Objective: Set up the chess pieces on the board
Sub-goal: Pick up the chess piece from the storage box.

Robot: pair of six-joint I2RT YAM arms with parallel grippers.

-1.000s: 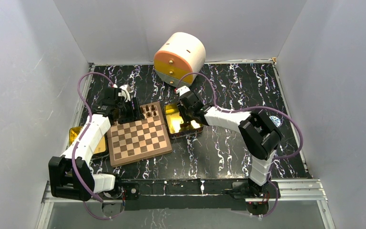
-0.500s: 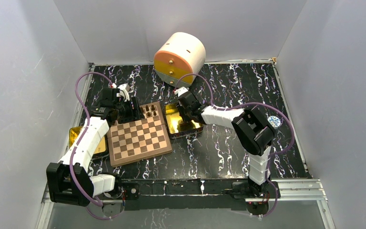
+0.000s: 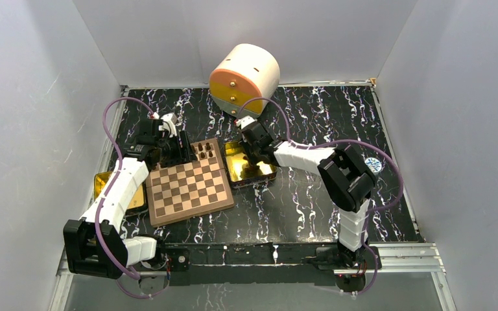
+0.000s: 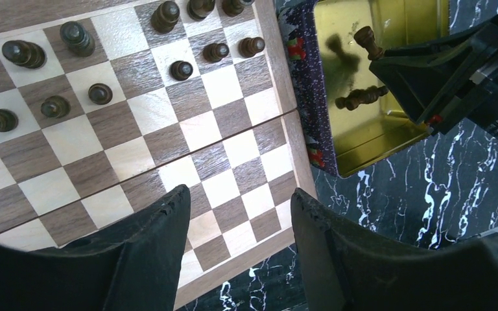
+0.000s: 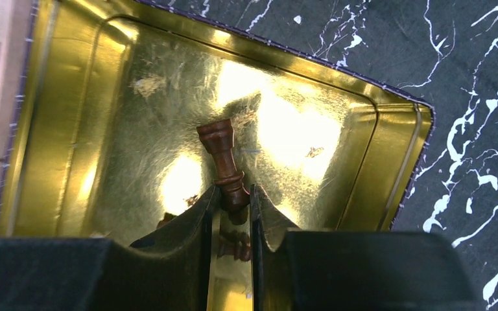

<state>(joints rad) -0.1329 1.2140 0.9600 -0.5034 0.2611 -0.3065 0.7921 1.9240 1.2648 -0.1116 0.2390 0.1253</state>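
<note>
The board (image 3: 188,188) lies in front of the left arm, with several dark chess pieces (image 3: 204,152) on its far rows. In the left wrist view these pieces (image 4: 181,70) stand at the top of the board (image 4: 188,139). My left gripper (image 4: 240,197) hovers open over the board's far part with nothing between its fingers. My right gripper (image 5: 233,194) reaches into the gold tin (image 5: 78,116) and is shut on the head end of a brown chess piece (image 5: 224,162), whose base sticks out beyond the fingertips. A second piece (image 4: 362,97) lies in the tin.
The gold tin (image 3: 233,170) touches the board's right edge. Another gold tin (image 3: 104,184) sits left of the board under the left arm. A cream and orange round drawer box (image 3: 244,79) stands at the back wall. The table has a black marbled top.
The right gripper's jaws have closed onto the piece in the tin. The right arm's elbow shifted slightly left. The left arm drew back a little, then held still.
</note>
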